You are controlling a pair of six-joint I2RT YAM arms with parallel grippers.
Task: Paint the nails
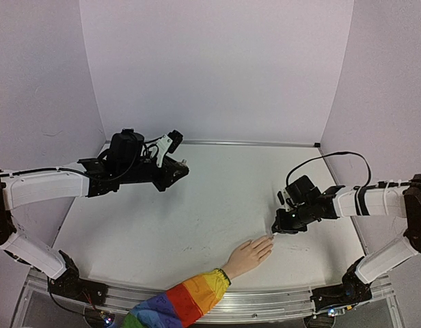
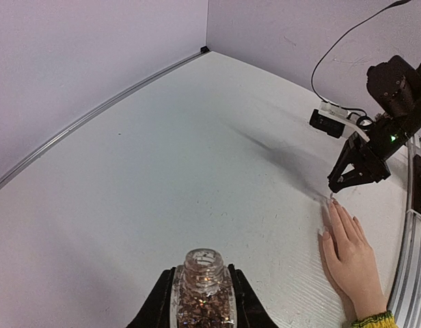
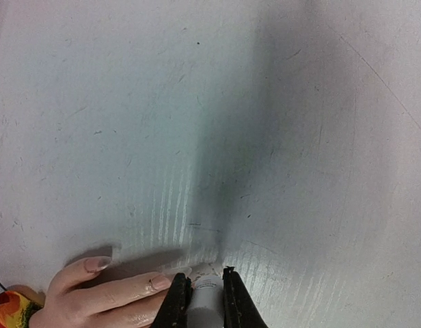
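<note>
A small flesh-coloured hand (image 1: 248,256) with a rainbow-striped sleeve (image 1: 183,304) lies flat on the table near the front edge. Its pale nails (image 3: 159,281) show in the right wrist view. My right gripper (image 1: 277,229) is shut on a whitish brush cap (image 3: 205,301), and the brush end is down at the tips of the hand's fingers. My left gripper (image 1: 178,167) is held up at the back left. It is shut on an open glass bottle of glittery polish (image 2: 202,287), far from the hand (image 2: 350,249).
The white table (image 1: 197,219) is walled in by pale panels at the back and both sides. A metal rail (image 1: 279,299) runs along the front edge. A black cable (image 1: 333,158) loops above the right arm.
</note>
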